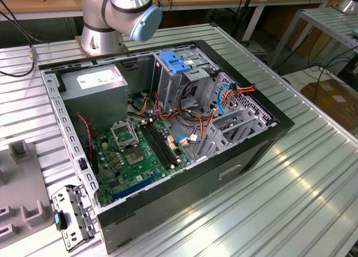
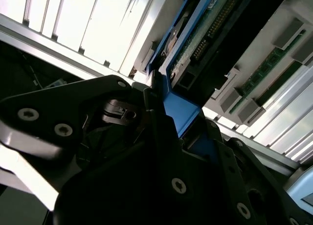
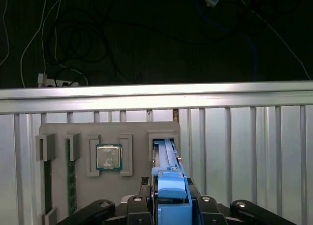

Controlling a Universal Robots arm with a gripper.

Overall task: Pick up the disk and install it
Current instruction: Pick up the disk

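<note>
Pincer closed on disk bracket; disk at tray slot. Install in case outstanding.

Disk: label hidden, seen edge-on; near end behind my gripper.
First wrist view: disk cut by frame edge.
Exterior view: my arm cut off at top.
</note>
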